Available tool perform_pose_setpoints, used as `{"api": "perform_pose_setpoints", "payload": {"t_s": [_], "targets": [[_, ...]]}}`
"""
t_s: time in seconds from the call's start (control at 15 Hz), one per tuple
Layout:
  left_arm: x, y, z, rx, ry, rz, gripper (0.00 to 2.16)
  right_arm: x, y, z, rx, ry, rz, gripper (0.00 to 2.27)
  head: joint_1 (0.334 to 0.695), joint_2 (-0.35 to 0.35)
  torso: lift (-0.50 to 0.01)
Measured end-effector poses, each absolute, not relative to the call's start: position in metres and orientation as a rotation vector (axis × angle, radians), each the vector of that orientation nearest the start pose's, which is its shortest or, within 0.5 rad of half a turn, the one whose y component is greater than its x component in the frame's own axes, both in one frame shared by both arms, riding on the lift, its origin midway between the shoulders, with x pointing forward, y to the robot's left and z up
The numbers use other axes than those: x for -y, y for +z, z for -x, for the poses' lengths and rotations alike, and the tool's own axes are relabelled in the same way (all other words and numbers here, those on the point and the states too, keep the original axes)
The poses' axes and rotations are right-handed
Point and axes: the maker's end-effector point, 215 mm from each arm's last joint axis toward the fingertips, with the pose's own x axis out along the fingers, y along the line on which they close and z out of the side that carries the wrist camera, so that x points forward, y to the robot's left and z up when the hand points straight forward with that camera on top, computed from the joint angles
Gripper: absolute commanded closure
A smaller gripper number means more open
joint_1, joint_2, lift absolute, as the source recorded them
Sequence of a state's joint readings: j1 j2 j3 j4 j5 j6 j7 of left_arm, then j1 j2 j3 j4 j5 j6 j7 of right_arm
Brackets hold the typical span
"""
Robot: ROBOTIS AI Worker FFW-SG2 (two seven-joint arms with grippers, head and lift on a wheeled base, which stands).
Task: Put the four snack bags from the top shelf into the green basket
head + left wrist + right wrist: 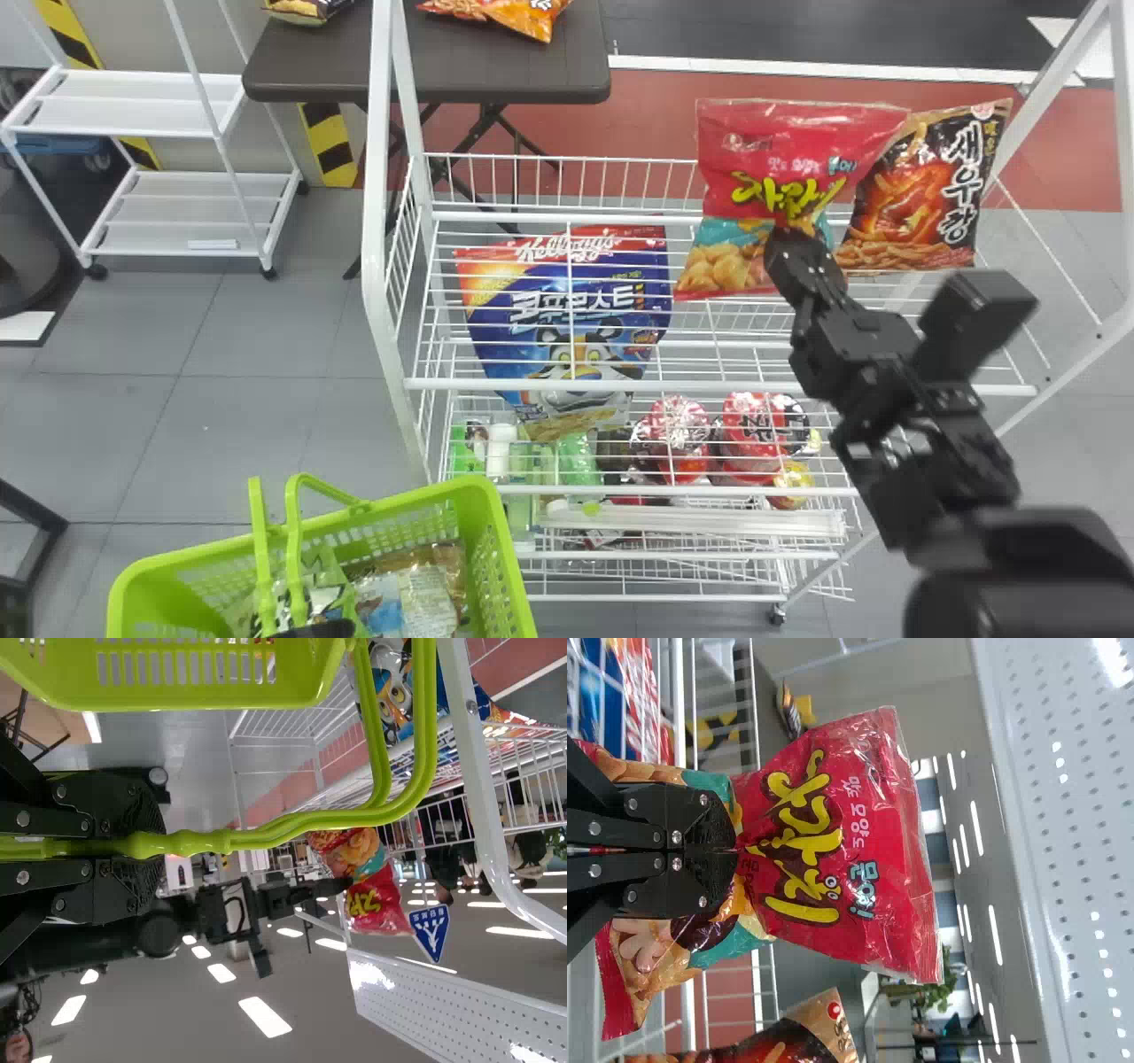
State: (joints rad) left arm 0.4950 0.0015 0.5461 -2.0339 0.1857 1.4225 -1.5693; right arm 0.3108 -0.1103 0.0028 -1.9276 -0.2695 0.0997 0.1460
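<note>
My right gripper (790,246) is shut on a red snack bag (753,168) above the top shelf. The right wrist view shows that gripper (733,850) pinching the middle of the red bag (842,842). Right beside it on the top shelf stands a black and orange snack bag (921,195). At the lower left is the green basket (483,540) with several bags inside, one of them brown and clear (416,594). My left gripper (314,629) is at the bottom edge by the basket; in the left wrist view, this gripper (146,846) is shut on the basket handle (266,833).
A blue cereal bag (576,328) shows behind the shelf wires, with red cups (678,434) and bottles lower down. White rack posts (379,177) stand between the basket side and the shelf. A brown table (328,62) with bags and a white cart (151,102) are farther back.
</note>
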Motion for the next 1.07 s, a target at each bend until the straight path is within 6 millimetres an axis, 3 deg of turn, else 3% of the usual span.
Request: {"api": "perform_pose_setpoints", "payload": {"t_s": [0.13,0.27,0.47,0.73,1.07], "targets": [[-0.199,-0.413,-0.221,-0.794,-0.854,1.208,1.89,0.183,-0.333,-0.459,-0.076,0.274,-0.23,2.25,0.695,0.012,0.0],[-0.199,-0.413,-0.222,-0.793,-0.854,1.207,1.89,0.151,-0.359,-0.429,-0.211,0.368,-0.305,2.25,0.695,0.056,0.0],[-0.198,-0.414,-0.222,-0.793,-0.855,1.209,1.89,0.092,-0.397,-0.383,-0.401,0.536,-0.416,2.25,0.695,0.189,0.0],[-0.198,-0.414,-0.222,-0.793,-0.856,1.209,1.89,0.023,-0.409,-0.32,-0.611,0.755,-0.552,2.25,0.695,0.35,0.0],[-0.198,-0.414,-0.222,-0.793,-0.857,1.21,1.89,-0.034,-0.414,-0.252,-0.803,0.938,-0.673,2.25,0.695,0.35,0.0]]}}
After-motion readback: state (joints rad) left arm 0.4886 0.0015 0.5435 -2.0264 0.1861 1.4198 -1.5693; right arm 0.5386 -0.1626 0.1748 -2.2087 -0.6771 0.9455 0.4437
